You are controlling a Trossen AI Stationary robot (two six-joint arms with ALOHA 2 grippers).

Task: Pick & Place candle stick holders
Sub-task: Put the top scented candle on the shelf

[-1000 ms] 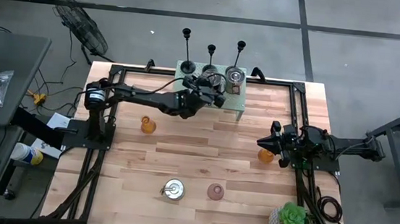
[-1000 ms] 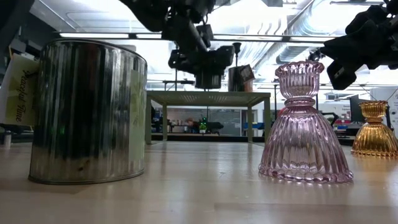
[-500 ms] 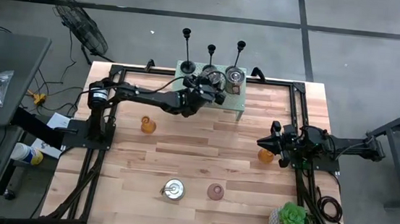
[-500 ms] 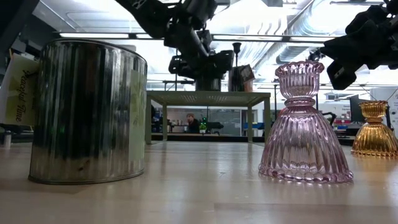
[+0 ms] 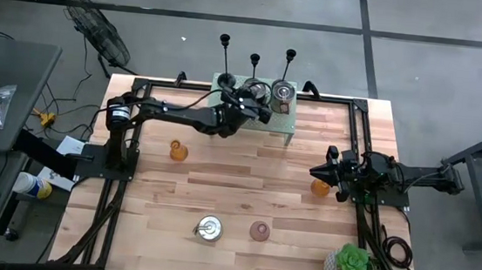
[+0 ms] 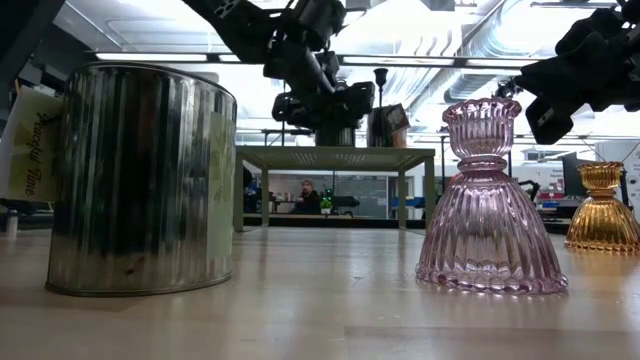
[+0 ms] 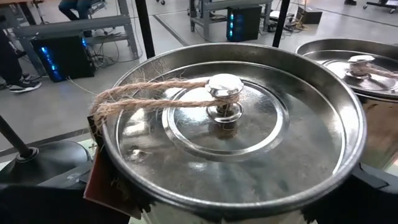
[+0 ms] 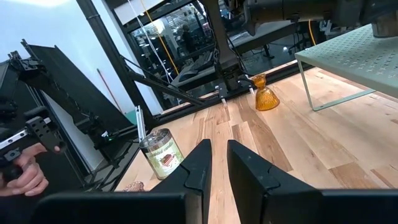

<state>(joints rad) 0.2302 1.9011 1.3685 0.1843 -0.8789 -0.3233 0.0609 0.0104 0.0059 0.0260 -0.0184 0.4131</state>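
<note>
Three black candle stick holders (image 5: pixel 254 62) are shown at the upper centre of the high view. Silver, ribbed metal is seen on the tin (image 6: pixel 140 180) at the left of the low view. Pink ribbed glass forms the holder (image 6: pixel 487 200) right of centre, amber glass the holder (image 6: pixel 602 208) at far right. The table (image 5: pixel 245 188) is surfaced in pale striped wood.

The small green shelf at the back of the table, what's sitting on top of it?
On the green shelf stand two metal tins, one in plain view, the other right under the left gripper. Anything beneath that arm is hidden.
</note>
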